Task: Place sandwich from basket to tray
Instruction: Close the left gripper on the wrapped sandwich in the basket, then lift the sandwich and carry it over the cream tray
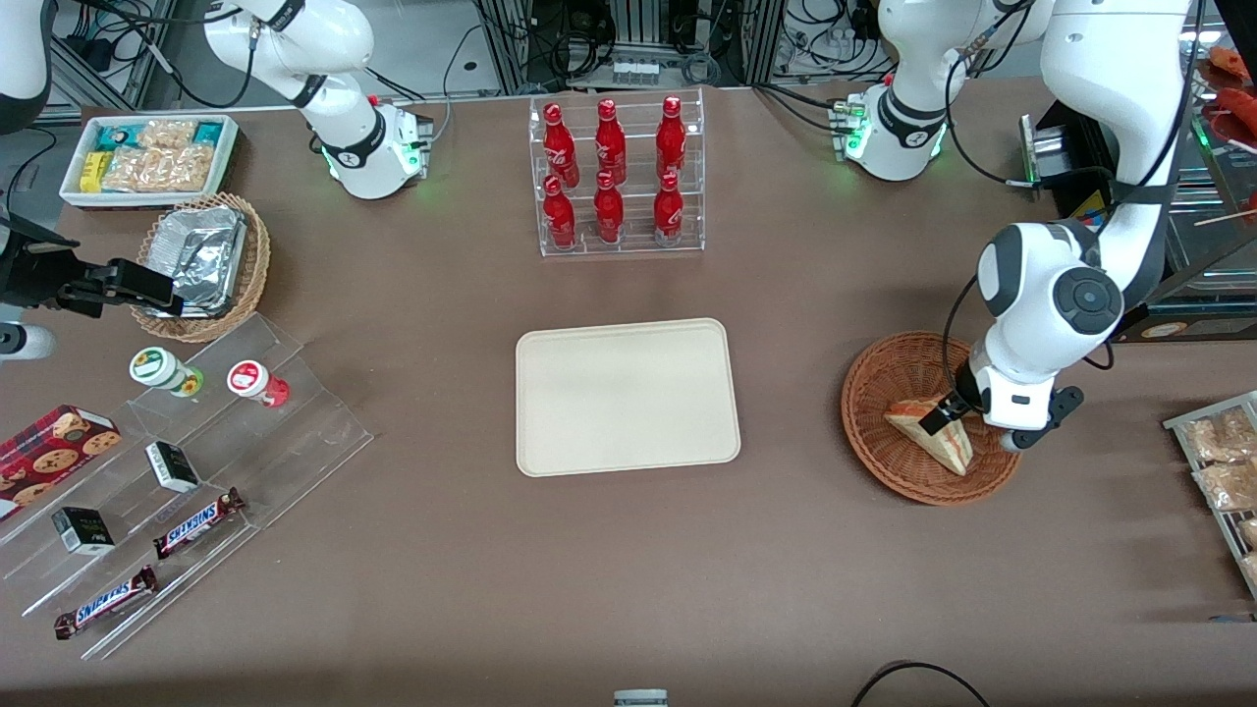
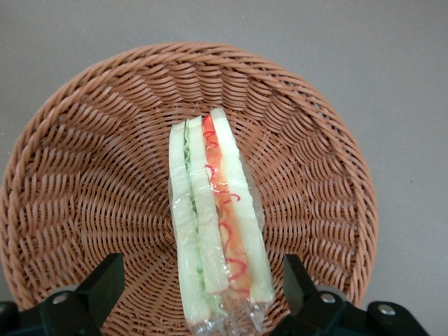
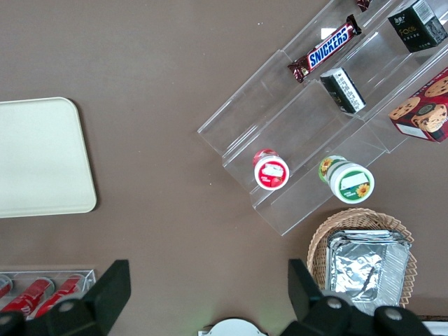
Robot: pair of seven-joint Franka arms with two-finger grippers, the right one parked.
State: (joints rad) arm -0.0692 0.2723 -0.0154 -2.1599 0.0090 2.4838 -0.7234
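The sandwich (image 1: 933, 439) is a plastic-wrapped wedge of pale bread with green and red-orange filling, lying in the reddish-brown wicker basket (image 1: 872, 393) toward the working arm's end of the table. My left gripper (image 1: 949, 412) hangs low over it, open. In the left wrist view the sandwich (image 2: 217, 224) lies lengthwise between the two black fingers (image 2: 105, 280), with a gap of basket (image 2: 91, 175) weave showing on each side. The cream tray (image 1: 627, 398) lies flat at the table's middle beside the basket, with nothing on it; its corner (image 3: 38, 157) also shows in the right wrist view.
A clear rack of red bottles (image 1: 615, 177) stands farther from the front camera than the tray. Toward the parked arm's end are an acrylic stepped shelf (image 1: 187, 471) with snacks, a tan basket with foil (image 1: 201, 265) and a white snack bin (image 1: 147, 157). Snack packets (image 1: 1223, 462) lie in a rack at the front view's right edge.
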